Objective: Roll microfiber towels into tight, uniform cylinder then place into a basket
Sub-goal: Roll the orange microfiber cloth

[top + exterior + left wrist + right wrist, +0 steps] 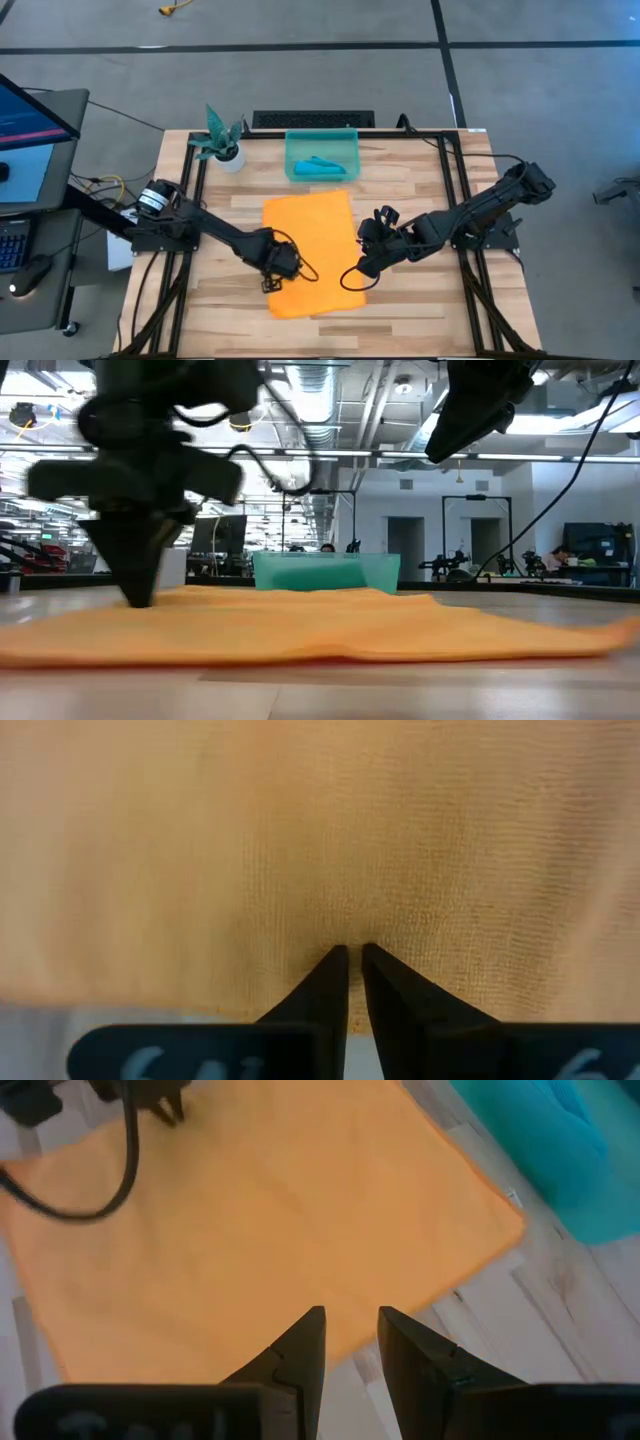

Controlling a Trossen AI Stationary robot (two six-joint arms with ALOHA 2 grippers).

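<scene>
High view: an orange-yellow towel [310,252] lies flat mid-table, ready for rolling. At its 7 o'clock corner the left gripper [272,281] touches the cloth by the left edge, fingers nearly together, likely to start the roll. The right gripper [362,268], at 4 o'clock, hovers slightly parted. Farther, at 12 o'clock, the teal basket [349,140] holds a rolled blue towel [320,166].

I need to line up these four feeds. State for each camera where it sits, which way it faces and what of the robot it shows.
High: overhead, straight down; both arms, orange towel, basket.
Low: table height, level across; left gripper tip on the towel, right arm above.
Left wrist: on left arm, facing down; nearly shut fingers on the orange cloth.
Right wrist: on right arm; right gripper parted, above the towel's edge.
Shared: all four show the orange towel.
</scene>
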